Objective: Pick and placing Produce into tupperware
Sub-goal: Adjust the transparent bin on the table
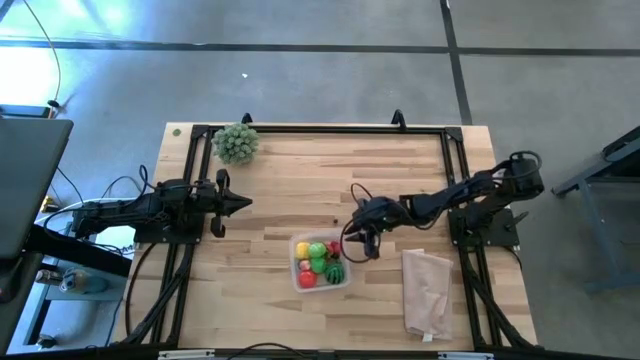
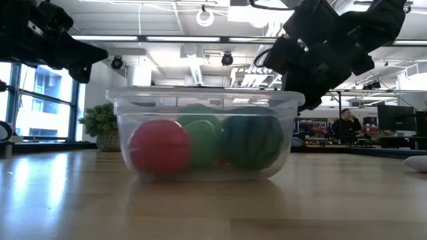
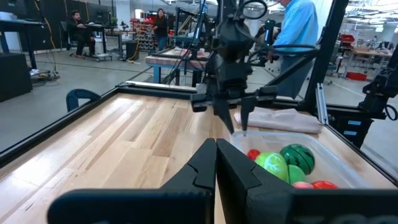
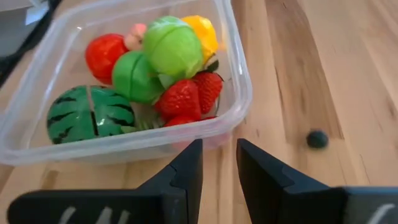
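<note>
The tupperware (image 4: 239, 93) sits mid-table holding the produce (image 4: 163, 68): watermelon ball, strawberries, green, red and yellow pieces. The right gripper (image 4: 219, 163) hangs just outside its rim, fingers slightly parted, grasping nothing. The left gripper (image 1: 243, 203) (clenched, empty) waits well apart. A pale bag (image 1: 427, 288) lies beside the container; a bushy ball (image 1: 236, 143) stands far off.

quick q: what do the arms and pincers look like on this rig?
Both arms are dark, jointed, with black cables looping along the links. Each ends in a two-finger pincer, left pincer and right pincer; the fingers are matte black, flat-faced and angular. White markings visible near the base of the right pincer's fingers.
</note>
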Tool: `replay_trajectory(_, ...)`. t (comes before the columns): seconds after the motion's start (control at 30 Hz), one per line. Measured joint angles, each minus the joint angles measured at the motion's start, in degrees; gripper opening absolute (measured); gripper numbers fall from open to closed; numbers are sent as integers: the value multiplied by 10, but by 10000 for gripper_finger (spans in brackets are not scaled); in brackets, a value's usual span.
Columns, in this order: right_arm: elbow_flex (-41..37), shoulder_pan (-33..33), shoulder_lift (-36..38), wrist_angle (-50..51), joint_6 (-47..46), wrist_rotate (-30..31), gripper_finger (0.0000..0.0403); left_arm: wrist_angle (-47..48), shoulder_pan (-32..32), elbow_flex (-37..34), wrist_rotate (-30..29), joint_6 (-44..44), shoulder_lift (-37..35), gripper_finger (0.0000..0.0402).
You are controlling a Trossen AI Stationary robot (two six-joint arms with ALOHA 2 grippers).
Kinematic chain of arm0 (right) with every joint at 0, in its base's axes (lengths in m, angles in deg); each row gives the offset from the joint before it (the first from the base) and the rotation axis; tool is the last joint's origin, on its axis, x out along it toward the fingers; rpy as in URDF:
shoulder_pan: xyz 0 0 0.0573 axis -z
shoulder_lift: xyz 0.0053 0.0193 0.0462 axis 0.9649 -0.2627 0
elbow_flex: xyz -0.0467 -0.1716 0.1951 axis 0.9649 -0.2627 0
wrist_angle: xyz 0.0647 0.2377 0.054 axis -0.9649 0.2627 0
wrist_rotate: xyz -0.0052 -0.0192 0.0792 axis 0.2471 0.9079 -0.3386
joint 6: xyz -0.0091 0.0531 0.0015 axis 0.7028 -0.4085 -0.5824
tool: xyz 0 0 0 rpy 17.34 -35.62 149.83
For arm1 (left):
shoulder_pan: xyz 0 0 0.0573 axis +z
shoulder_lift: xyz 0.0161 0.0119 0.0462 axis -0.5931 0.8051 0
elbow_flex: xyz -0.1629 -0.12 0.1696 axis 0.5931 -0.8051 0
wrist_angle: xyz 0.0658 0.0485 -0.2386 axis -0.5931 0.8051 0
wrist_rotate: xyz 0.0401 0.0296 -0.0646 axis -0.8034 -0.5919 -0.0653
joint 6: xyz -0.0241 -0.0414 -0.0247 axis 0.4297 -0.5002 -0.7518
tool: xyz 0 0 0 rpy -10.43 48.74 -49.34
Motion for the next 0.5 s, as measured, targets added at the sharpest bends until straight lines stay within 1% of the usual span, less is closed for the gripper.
replay_trajectory(0.17, 21, -16, 0, 5, 21, 1, 89, 0, 0, 0, 0, 0, 0, 1)
replay_trajectory(0.27, 23, -18, 0, 17, 30, 12, 89, 0, 0, 0, 0, 0, 0, 1)
replay_trajectory(0.4, 23, -1, 0, 41, 32, 36, 89, 0, 0, 0, 0, 0, 0, 1)
replay_trajectory(0.5, 23, 18, 0, 50, 38, 39, 89, 0, 0, 0, 0, 0, 0, 1)
